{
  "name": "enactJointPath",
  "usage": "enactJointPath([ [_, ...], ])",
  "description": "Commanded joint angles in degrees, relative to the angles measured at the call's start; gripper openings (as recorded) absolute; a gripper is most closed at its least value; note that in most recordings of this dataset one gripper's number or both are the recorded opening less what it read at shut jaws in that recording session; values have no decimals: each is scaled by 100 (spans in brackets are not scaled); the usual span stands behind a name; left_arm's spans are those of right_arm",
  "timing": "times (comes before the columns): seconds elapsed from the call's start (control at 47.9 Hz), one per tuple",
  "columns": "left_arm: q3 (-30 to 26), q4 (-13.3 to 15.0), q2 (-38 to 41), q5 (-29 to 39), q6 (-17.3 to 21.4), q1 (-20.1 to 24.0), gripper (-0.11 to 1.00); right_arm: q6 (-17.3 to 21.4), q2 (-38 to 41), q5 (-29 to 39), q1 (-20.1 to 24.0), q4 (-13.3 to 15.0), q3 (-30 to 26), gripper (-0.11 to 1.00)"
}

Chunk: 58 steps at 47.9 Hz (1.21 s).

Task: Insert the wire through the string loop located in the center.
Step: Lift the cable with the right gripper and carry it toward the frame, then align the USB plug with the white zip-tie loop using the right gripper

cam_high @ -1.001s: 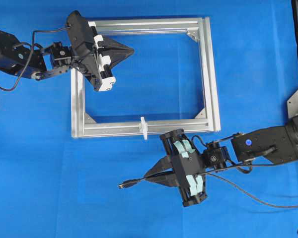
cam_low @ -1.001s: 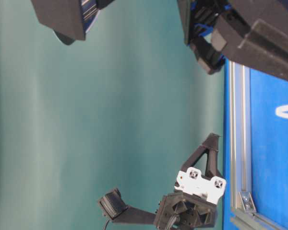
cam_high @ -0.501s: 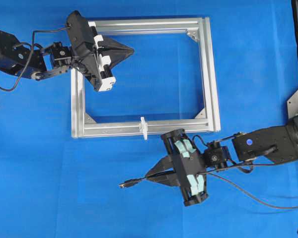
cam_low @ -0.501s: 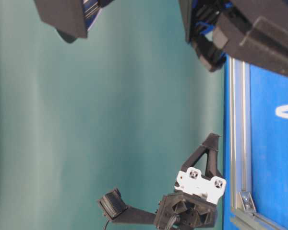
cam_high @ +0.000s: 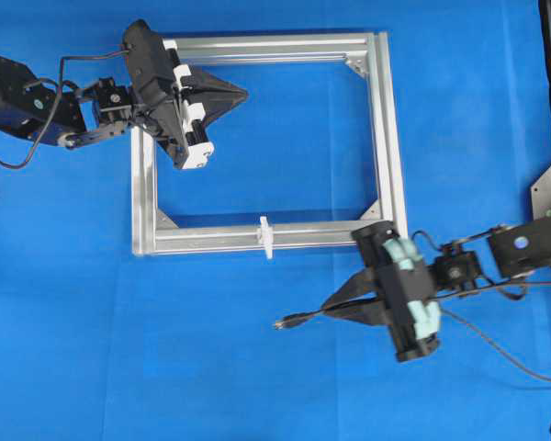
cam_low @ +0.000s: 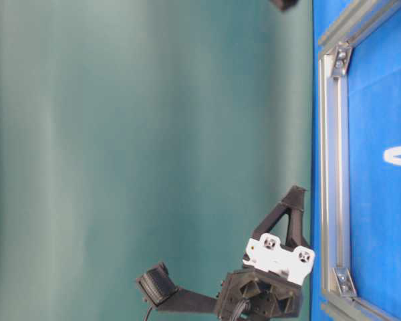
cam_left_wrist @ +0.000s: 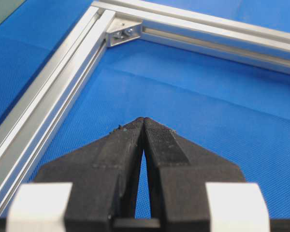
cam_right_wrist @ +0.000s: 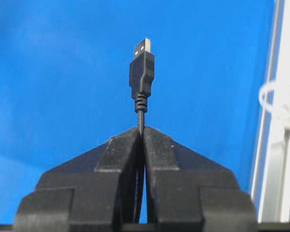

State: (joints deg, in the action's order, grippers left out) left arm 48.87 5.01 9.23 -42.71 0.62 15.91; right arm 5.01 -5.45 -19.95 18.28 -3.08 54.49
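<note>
Gripping the wire (cam_right_wrist: 140, 123) just behind its USB plug (cam_right_wrist: 142, 67), the right gripper (cam_high: 327, 307) sits below the aluminium frame's (cam_high: 390, 138) lower right corner, plug pointing left. The string loop (cam_high: 266, 236) stands midway along the lower bar. The left gripper (cam_high: 243, 93), jaws pressed together and empty, hovers inside the frame's upper left corner.

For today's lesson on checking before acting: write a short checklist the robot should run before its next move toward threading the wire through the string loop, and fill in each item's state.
1. Right hand shut on the wire: ok.
2. Plug tip sticks out clear of the fingers: ok.
3. String loop standing on the frame bar, unobstructed: ok.
4. Plug tip lined up with the loop: not ok; in the overhead view it lies below the bar and right of the loop.
5. Left hand shut, empty, away from the loop: ok.
6. Loop opening wide enough for the plug: cannot tell.
</note>
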Motion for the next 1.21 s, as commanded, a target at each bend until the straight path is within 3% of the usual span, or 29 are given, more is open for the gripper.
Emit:
enactJointPath([
  [0.0, -44, -18, -211, -26, 0, 9, 0, 18, -316, -18, 18, -18, 123, -2],
  [0.188, -35, -18, -211, -26, 0, 0, 0, 18, -554, -18, 18, -26, 404, -2],
  [0.626, -44, -18, -211, -26, 0, 0, 0, 18, -519, 44, -62, -26, 378, -2],
  [1.189, -35, -18, -211, -26, 0, 0, 0, 18, -211, 18, -1345, -26, 369, -2],
])
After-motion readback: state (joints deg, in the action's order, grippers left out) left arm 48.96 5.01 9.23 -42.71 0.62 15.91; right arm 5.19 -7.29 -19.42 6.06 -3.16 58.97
